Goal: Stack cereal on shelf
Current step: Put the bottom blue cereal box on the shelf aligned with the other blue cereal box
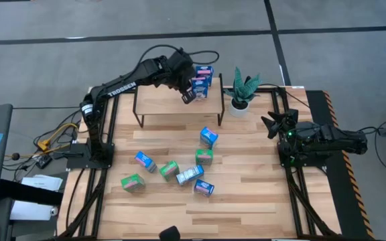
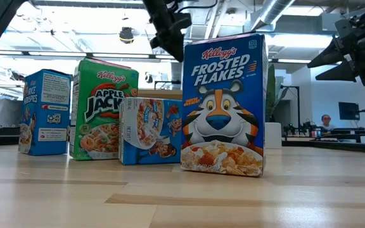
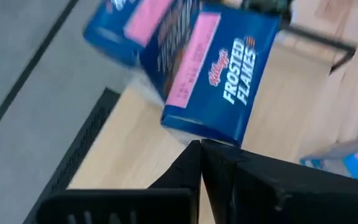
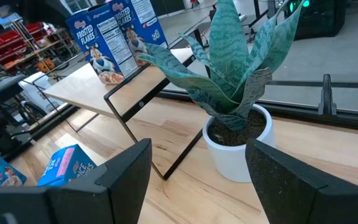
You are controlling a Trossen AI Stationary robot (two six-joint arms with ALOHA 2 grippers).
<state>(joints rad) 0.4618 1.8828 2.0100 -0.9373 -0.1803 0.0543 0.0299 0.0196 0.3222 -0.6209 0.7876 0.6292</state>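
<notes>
1. Left gripper (image 1: 189, 98) hovers over the right end of the light-wood shelf (image 1: 159, 102), its dark fingers pressed together with nothing between them.
2. Two glossy blue Frosted Flakes boxes (image 1: 203, 80) stand on that end of the shelf.
3. Seven more small cardboard cereal boxes (image 1: 179, 167), blue and green, lie scattered on the plank tabletop (image 1: 246, 194).
4. Right gripper (image 1: 271, 123) waits near the spiky potted plant (image 1: 240, 90), fingers spread apart.

Table: my wooden tabletop (image 1: 246, 194) carries the shelf, a potted plant and loose cereal.
Shelf: the light board on black legs (image 1: 163, 99) stands at the far edge; I see two blue Frosted Flakes boxes (image 1: 205, 78) on its right end.
Plant: white pot (image 1: 239, 104), just right of the shelf.
Loose boxes: seven (image 1: 190, 174), blue and green, mid-table.
</notes>
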